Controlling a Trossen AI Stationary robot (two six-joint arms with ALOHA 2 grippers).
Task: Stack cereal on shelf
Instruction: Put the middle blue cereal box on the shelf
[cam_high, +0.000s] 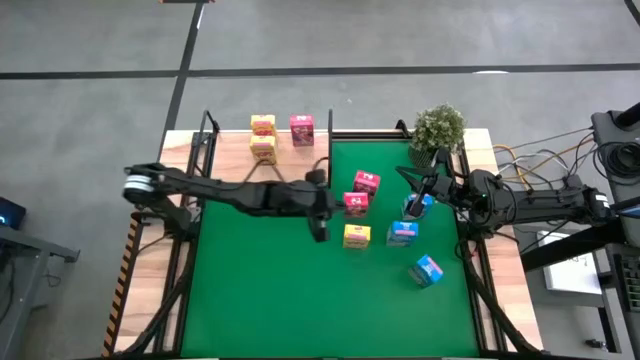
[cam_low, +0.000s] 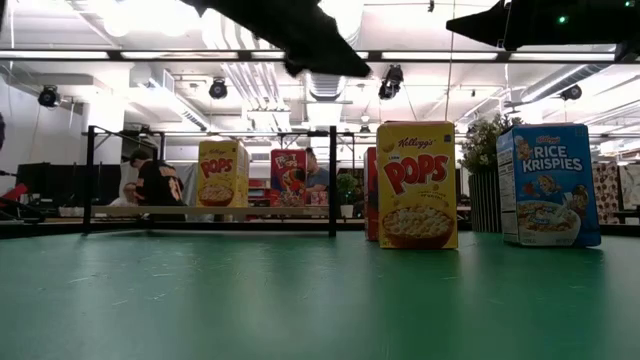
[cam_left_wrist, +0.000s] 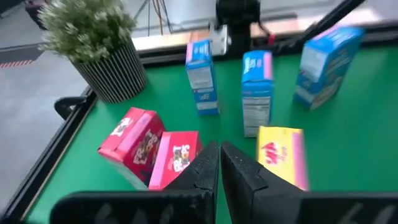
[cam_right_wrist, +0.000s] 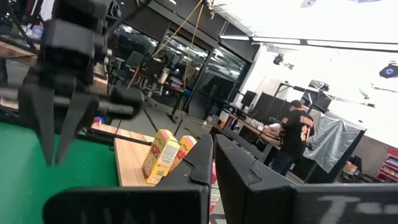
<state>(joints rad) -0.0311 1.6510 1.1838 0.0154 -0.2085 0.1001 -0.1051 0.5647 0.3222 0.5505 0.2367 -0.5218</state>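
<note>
Left gripper (cam_high: 320, 212), fingers shut and empty, hovers just beside the two pink cereal boxes (cam_high: 357, 203), nearer them than shut right gripper (cam_high: 430, 186).

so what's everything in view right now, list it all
yellow cereal boxes: three, yellow, two on the shelf, one on the mat
pink cereal boxes: three, pink, one on the shelf, two on the mat
blue cereal boxes: three, blue, all on the mat's right part
shelf: one, light wood with black posts, far left of the table
green mat: one, green, covers most of the table
potted plant: one, green in a striped pot, far right corner
person: at least one, dark shirt, room behind the table
left hand: one, dark, shut, empty, over the mat by the pink and yellow boxes
right hand: one, dark, shut, empty, by the blue boxes
</note>
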